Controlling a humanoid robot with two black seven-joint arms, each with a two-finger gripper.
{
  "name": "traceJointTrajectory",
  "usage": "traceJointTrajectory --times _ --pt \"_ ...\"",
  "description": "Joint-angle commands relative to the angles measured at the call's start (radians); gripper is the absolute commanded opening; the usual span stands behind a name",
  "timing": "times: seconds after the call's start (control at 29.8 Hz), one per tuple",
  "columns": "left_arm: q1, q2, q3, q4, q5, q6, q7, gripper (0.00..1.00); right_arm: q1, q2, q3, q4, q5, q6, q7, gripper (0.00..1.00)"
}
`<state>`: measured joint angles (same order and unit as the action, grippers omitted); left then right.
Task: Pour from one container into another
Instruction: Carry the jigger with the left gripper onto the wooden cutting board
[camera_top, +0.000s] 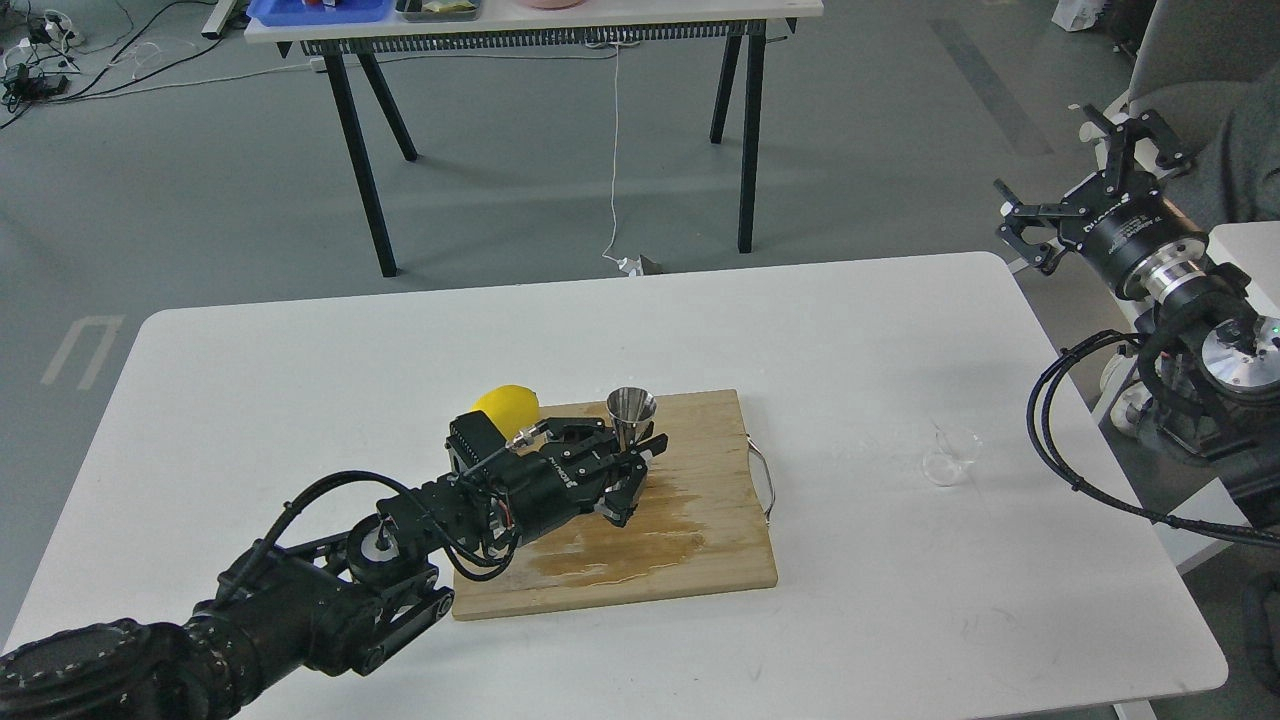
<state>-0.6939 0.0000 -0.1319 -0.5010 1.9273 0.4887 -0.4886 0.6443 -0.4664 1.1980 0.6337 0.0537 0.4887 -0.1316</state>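
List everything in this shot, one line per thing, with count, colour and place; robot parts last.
table: one, white, fills the foreground
cutting board: one, light wood with a metal handle, centre of the table, wet patch on it
jigger: one, shiny steel, upright in the left claw
lemon: one, yellow, at the board's far left corner
glass cup: one, clear, on the table right of the board
second table: one, white top, black legs, background
left claw: one, black, closed around the jigger, over the board
right claw: one, black, open, raised past the table's right edge
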Motion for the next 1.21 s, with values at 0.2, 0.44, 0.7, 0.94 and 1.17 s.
traceJointTrajectory --times 0.2,0.44,0.7,0.94,1.17 --pt "-0.001 0.000 -0.002 -0.008 -0.001 0.000 0.000 0.36 -0.003 -0.003 0.002 0.003 0.000 0.000 0.001 0.99" --pt "-0.001 0.000 -0.002 -0.010 -0.001 0.000 0.000 0.47 -0.003 -0.003 0.002 0.003 0.000 0.000 0.001 0.99" --pt "-0.001 0.000 -0.003 -0.010 -0.001 0.000 0.000 0.77 -0.006 -0.005 0.003 0.004 0.001 0.000 0.001 0.99" --pt "-0.002 0.000 -0.006 -0.024 -0.001 0.000 0.000 0.89 -0.011 -0.005 0.005 0.004 0.001 0.000 0.001 0.99" --pt "0.008 0.000 -0.002 -0.024 -0.001 0.000 0.000 0.93 -0.014 -0.008 0.008 0.008 0.001 0.000 0.001 0.99"
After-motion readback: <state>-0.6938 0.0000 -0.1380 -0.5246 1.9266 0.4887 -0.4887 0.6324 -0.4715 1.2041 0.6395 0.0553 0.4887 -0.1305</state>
